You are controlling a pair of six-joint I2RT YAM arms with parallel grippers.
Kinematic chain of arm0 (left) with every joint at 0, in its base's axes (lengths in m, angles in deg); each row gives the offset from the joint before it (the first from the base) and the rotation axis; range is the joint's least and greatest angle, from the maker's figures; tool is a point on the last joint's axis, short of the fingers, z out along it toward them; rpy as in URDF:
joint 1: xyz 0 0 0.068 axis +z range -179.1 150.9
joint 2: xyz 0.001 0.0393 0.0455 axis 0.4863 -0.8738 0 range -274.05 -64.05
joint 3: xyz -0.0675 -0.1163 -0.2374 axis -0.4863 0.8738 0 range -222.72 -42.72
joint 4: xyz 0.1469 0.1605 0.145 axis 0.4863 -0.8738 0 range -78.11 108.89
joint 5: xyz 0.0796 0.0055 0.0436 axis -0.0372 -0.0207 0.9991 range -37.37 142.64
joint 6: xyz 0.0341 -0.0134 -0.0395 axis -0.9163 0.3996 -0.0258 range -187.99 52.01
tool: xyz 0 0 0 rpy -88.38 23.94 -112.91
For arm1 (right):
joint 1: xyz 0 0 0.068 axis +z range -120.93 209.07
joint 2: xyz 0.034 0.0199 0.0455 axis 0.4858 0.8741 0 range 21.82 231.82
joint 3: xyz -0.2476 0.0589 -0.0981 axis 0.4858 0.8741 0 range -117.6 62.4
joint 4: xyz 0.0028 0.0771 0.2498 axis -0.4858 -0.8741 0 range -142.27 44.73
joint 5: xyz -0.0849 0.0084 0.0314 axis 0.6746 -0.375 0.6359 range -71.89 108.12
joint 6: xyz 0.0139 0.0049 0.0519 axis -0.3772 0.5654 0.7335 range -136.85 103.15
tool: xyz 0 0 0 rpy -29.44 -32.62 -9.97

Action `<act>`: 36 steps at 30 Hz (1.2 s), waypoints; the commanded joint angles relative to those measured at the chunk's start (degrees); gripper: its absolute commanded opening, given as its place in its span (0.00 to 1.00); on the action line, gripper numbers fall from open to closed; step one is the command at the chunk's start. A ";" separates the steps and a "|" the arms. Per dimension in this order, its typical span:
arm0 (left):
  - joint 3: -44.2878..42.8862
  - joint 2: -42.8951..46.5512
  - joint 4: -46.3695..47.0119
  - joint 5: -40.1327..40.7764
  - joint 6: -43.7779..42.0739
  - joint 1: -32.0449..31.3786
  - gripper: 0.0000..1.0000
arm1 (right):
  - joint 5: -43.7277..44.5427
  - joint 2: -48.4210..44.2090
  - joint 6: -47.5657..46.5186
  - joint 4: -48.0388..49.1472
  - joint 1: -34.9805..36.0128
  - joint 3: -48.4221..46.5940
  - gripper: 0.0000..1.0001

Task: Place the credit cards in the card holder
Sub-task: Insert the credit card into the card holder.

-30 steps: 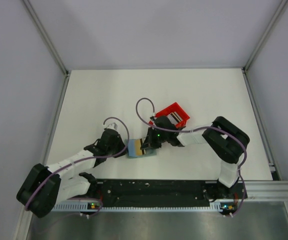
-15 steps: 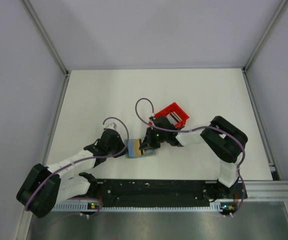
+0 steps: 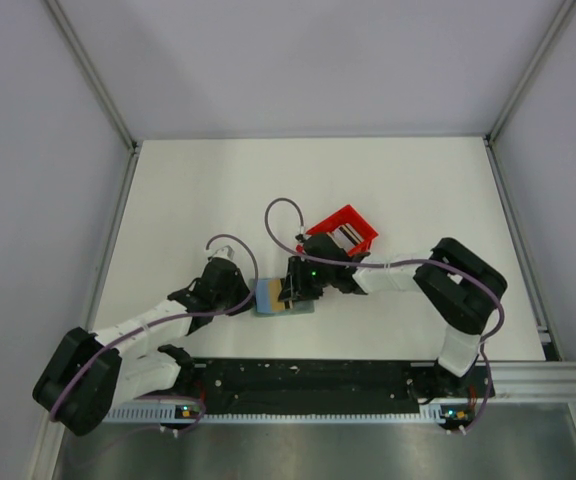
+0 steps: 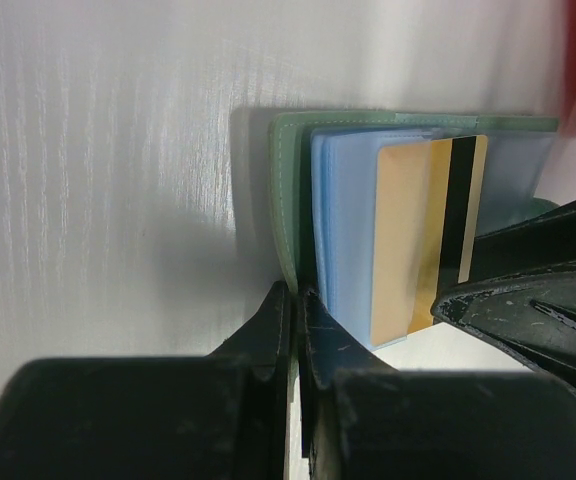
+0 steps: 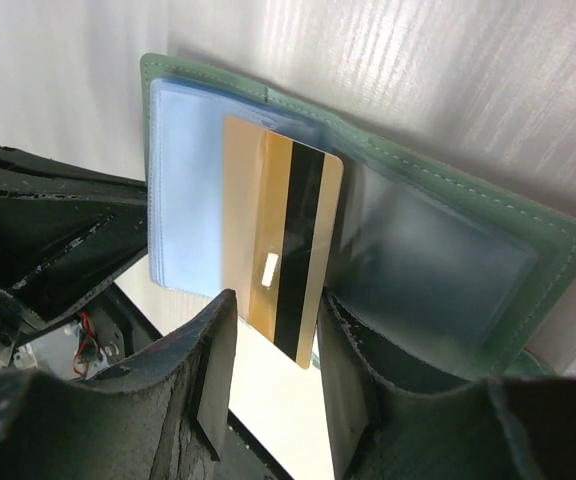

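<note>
Down at the near side of the table [image 3: 198, 190], the left gripper [image 4: 295, 300] has its jaws pressed together on the grey-green cover of the card holder [image 4: 290, 200], pinning its left edge. The holder lies open and flat, just ahead of the arm bases and about midway between left and right, with its pale blue sleeves fanned upward.

On those sleeves sits a gold credit card [image 5: 278, 260], black stripe showing. One end is in among the sleeves and the other pokes out past them.

Now to the right gripper [image 5: 276, 297], reaching in from the right. Its jaws stand apart, one on either side of the card's loose end. From the wrist view I can't quite say whether either finger touches the card's edges or merely flanks them. Overhead, this gripper sits right over the holder's right half, nose to nose with the left one.

Just beyond them, a little farther and to the right, sits the red bin [image 3: 346, 228].
</note>
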 commanded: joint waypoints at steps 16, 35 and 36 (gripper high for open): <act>-0.03 -0.03 -1.27 -0.20 -0.83 -0.05 0.00 | 0.78 3.63 -5.84 -10.02 4.85 -10.58 0.40; 0.50 0.41 -0.22 -0.81 -1.44 -0.13 0.00 | -0.51 2.57 -7.68 -8.55 3.80 -11.02 0.44; 0.59 0.41 0.57 -1.34 -1.45 -0.14 0.00 | -3.41 3.01 -7.16 -5.13 3.97 -10.93 0.43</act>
